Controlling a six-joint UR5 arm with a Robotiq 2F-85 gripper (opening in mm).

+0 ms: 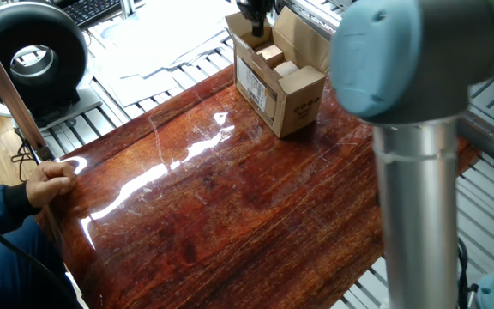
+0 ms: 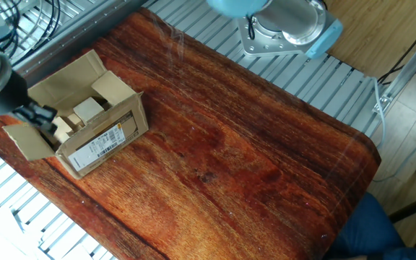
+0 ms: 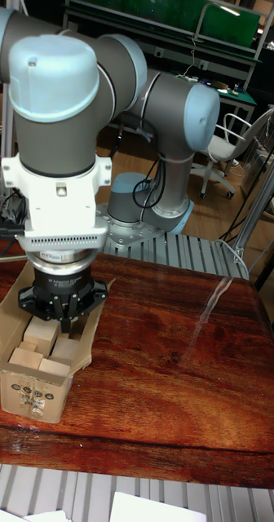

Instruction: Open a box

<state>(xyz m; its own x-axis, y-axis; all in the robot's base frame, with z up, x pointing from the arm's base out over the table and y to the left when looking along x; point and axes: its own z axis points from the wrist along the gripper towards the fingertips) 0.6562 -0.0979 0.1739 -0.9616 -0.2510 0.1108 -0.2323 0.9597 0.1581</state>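
The box (image 1: 274,84) is a small brown carton at the far end of the wooden table, with a white label (image 2: 103,144) on one side. Its top flaps (image 2: 71,76) stand folded outward, and pale blocks (image 2: 88,109) show inside. In the tall fixed view the box (image 3: 35,390) stands at the table's left edge. My gripper (image 2: 43,116) points down over the open top, near the flap (image 2: 26,141) that lies flat outward. The dark fingers (image 3: 65,320) look pressed together and hold nothing. In one fixed view my gripper (image 1: 255,21) hangs just above the box's rear edge.
My arm's grey-blue elbow (image 1: 410,51) fills the right of one fixed view. A person's hand (image 1: 51,182) grips a stick at the table's left edge. A black round device (image 1: 31,53) and papers (image 1: 157,39) lie beyond the table. The robot base (image 2: 287,25) sits behind the table.
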